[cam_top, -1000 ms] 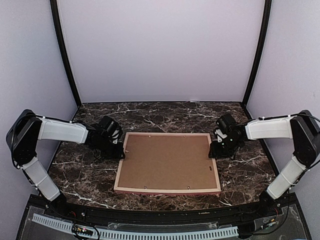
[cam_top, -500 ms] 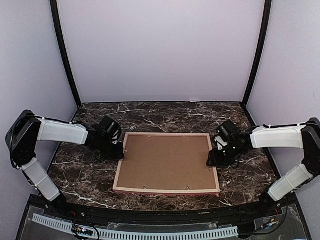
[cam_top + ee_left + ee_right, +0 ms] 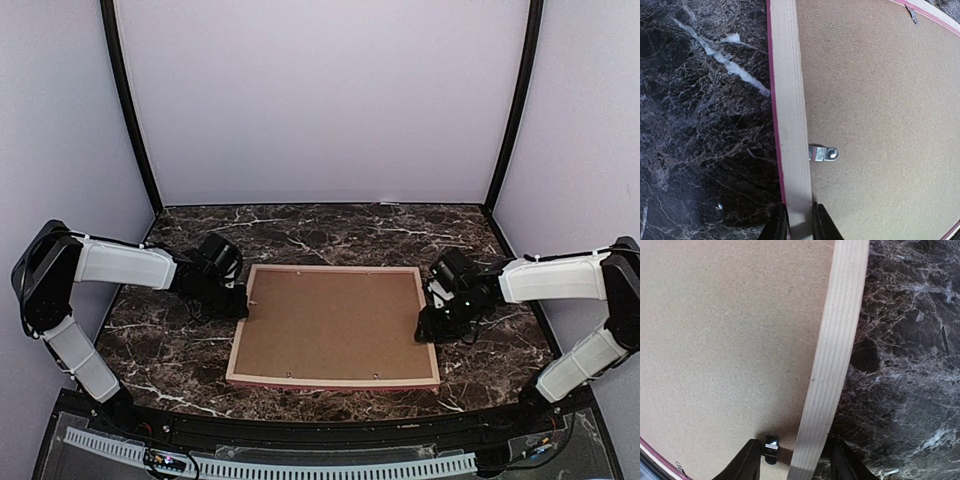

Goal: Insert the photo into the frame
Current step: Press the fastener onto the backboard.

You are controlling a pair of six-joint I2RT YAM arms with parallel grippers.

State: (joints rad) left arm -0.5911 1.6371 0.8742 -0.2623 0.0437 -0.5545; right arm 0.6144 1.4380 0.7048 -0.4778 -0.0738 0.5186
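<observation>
The frame lies face down on the marble table, its pale wood sides and thin pink edge showing. A plain brown backing board fills it. The photo is hidden. My left gripper is shut on the frame's left rail, one finger on each side. My right gripper is open and straddles the right rail, one finger over the board and the other over the table. A gap shows on the board side.
Small metal retaining tabs sit on the board's rim, one near the left gripper and one by the right gripper's inner finger. Dark marble table surrounds the frame. White booth walls stand at the back and sides.
My right gripper has moved nearer along the frame's right rail and lower over it. My left gripper and the frame have hardly moved.
</observation>
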